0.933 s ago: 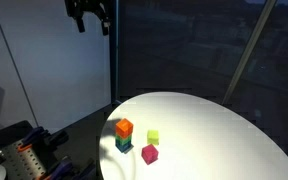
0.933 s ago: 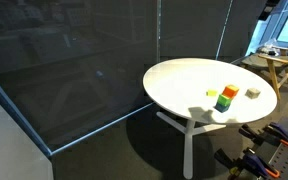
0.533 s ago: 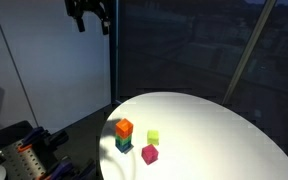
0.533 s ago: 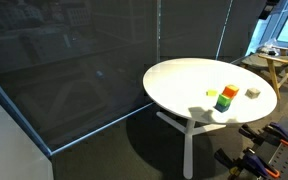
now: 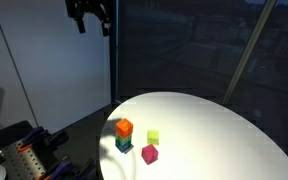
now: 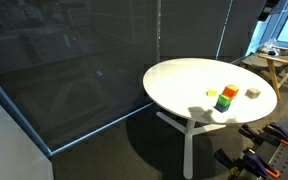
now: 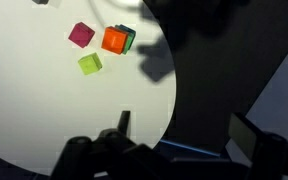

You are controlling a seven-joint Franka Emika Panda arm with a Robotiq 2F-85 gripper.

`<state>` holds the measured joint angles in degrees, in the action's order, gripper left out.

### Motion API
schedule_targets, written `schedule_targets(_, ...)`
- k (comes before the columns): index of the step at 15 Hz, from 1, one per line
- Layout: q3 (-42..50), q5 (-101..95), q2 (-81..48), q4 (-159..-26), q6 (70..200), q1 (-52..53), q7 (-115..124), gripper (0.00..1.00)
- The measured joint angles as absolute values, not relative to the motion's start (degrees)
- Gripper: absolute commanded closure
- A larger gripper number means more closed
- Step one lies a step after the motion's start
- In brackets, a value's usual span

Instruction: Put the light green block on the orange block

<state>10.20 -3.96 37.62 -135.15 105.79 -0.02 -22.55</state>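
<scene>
Fingers (image 7: 125, 124) stand apart and empty, high above the counter (image 5: 219, 130), so you have not begun the pick. Nearest below you, the light green block (image 7: 90, 64) lies alone on the counter, untouched. Just beyond it the orange block (image 7: 114, 40) sits atop a green block (image 7: 130, 38), with a magenta block (image 7: 81, 34) beside. Everything is left: descend, grasp, lift, then set it on the orange.

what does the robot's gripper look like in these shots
The gripper is black all over, a blocky body that splits into two short prongs. No markings or cables can be made out at this size. In the wrist view it shows only as a dark matte silhouette with angular fingers.
</scene>
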Motion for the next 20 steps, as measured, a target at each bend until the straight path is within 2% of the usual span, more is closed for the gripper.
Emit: schedule_targets(20, 12.84, 1.49, 18.94, -123.88, 110.32, -7.24, -9.46, 0.00)
